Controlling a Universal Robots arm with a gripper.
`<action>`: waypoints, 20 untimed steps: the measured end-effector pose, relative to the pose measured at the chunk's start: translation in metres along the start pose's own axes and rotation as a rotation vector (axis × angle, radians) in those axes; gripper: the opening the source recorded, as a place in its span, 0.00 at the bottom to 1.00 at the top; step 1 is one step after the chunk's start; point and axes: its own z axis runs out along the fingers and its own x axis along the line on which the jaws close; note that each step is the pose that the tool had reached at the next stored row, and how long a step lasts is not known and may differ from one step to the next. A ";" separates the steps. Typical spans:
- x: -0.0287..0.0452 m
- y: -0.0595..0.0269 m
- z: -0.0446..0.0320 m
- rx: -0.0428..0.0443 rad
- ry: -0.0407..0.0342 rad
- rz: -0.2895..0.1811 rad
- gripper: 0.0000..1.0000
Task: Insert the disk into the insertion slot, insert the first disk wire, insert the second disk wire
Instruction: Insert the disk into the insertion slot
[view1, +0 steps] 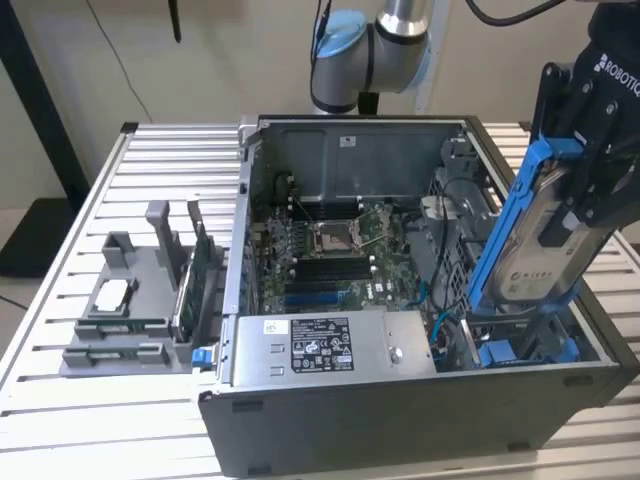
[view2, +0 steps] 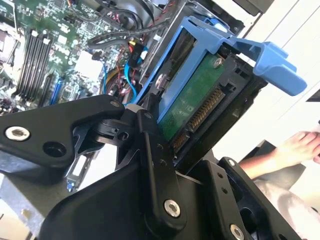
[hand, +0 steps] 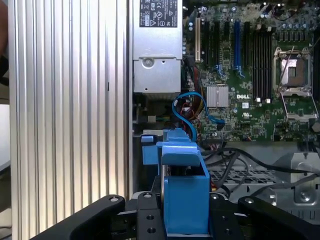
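Gripping the disk (view1: 535, 265) near its upper end, your hand (view1: 588, 200) is clenched on the blue plastic frame, holding it steeply tilted inside the open computer case (view1: 400, 420). Its lower end reaches the grey sheet-metal insertion slot (view1: 530, 345); whether it has entered, you cannot tell. Blue cables (view1: 440, 300) curl beside it, near the green motherboard (view1: 330, 250).

Metal disk (view1: 535, 265), glossy blue plastic frame (view1: 508, 222); claw (view1: 580, 195) matt black, perhaps metal.

tool (view1: 582, 200) cut off by the exterior view's right edge, disk (view1: 525, 272) partly hidden behind it
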 end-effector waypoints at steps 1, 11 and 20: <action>0.0000 0.0000 0.0005 0.0000 0.0000 0.000 0.33; 0.0002 -0.0006 0.0093 0.0000 -0.0001 0.000 0.33; 0.0004 -0.0059 0.0193 -0.0001 0.0001 0.000 0.33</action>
